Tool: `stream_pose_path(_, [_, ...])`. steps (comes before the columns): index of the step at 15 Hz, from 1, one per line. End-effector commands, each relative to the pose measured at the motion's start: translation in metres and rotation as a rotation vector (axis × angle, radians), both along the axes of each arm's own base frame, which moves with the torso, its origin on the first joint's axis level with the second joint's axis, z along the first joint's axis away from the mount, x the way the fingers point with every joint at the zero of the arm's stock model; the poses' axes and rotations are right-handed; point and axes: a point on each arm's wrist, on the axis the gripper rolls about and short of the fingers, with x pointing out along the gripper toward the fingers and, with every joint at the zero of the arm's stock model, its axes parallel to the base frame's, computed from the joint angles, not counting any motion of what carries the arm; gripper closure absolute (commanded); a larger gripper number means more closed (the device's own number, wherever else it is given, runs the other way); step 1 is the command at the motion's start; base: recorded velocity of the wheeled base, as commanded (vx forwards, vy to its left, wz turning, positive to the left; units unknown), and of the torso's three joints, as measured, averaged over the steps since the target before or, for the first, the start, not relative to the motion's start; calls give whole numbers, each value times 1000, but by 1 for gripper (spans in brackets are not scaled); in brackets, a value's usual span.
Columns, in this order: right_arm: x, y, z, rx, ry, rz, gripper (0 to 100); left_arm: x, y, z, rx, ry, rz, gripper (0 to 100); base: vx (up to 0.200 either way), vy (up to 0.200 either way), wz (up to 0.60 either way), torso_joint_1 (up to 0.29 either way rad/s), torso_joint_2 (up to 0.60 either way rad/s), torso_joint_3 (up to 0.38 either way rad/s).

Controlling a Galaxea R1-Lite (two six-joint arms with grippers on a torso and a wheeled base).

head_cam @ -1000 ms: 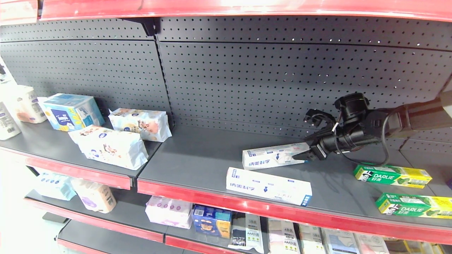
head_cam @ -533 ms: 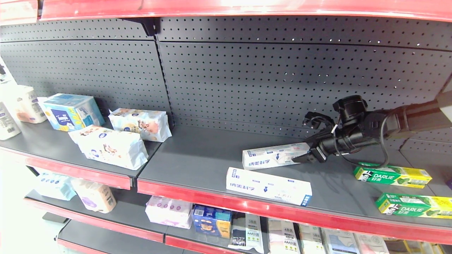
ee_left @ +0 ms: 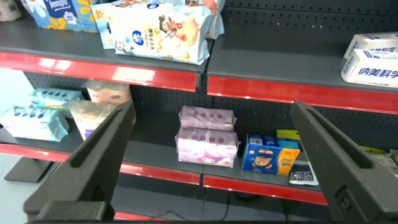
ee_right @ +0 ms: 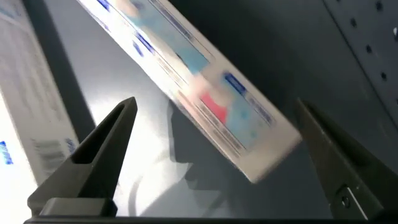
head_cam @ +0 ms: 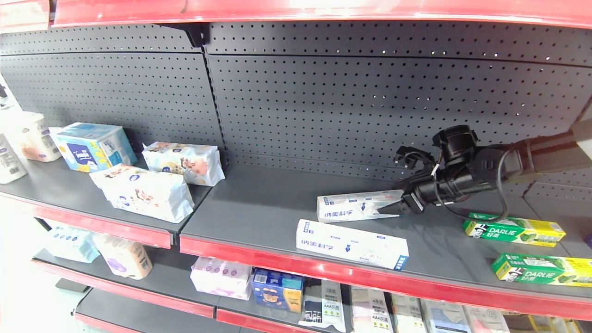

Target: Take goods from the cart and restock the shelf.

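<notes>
Grey shelf (head_cam: 259,203), pegboard back. Rear box (head_cam: 354,206) lies flat on it, just behind front box (head_cam: 351,244). Its R end sits between R gripper's (head_cam: 394,206) wide-spread jaws, not clasped. L gripper (ee_left: 211,124) likewise spread, facing lower shelves.

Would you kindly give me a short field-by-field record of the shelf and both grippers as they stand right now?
right gripper: open, jaws apart on either side of one end of the rear white toothpaste box
rear white toothpaste box: lying on the shelf, behind the front white toothpaste box
green toothpaste boxes: two, flat on the shelf, to the robot's right
left gripper: open, facing the lower shelves
tissue packs: on the shelf section to the robot's left
</notes>
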Motion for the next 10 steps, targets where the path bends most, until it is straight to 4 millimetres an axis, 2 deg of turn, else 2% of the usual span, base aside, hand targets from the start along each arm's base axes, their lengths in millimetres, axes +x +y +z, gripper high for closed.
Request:
stream_pose_path(1, [-1, 2, 0, -1, 3, 6, 0, 0, 0, 0, 0, 1, 2, 0, 0, 0, 0, 0, 0, 0])
stream_pose_path(10, [-16, -4, -2, -20, 36, -18, 0, 0, 0, 0, 0, -1, 0, 0, 0, 0, 0, 0, 0, 0])
